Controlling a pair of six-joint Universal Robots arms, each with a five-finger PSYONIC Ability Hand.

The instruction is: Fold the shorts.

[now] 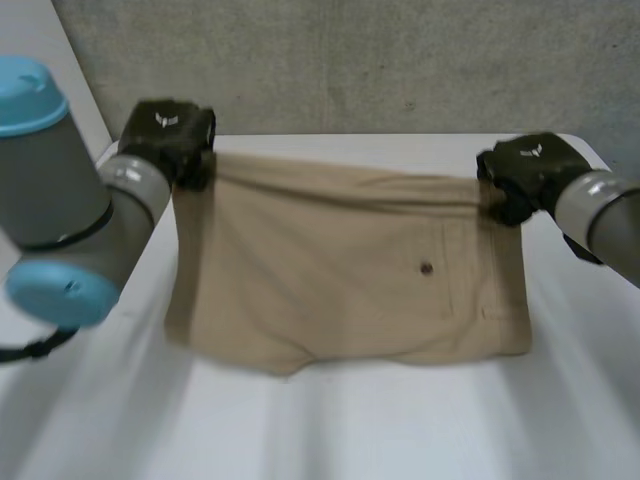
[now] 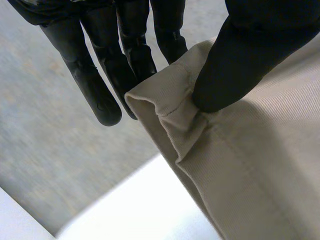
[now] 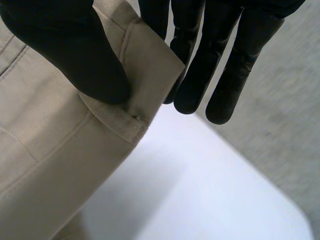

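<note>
The tan shorts (image 1: 340,270) are being held spread between both hands, with the lower edge meeting the white worktop (image 1: 400,420). Bare worktop is lying open in front and at either side. One upper corner is being pinched, thumb against fingers, by the left hand (image 1: 168,135), the other by the right hand (image 1: 528,170).

The head view looks down from behind and between the arms, across the white counter (image 1: 330,420) toward the far grey wall (image 1: 350,60), wide enough to take in all of the shorts (image 1: 330,270). The left wrist view sits very close along the left hand (image 2: 250,50) at the shorts' far left corner. The right wrist view sits equally close along the right hand (image 3: 65,45) at the far right corner. The head view shares both corners.
</note>
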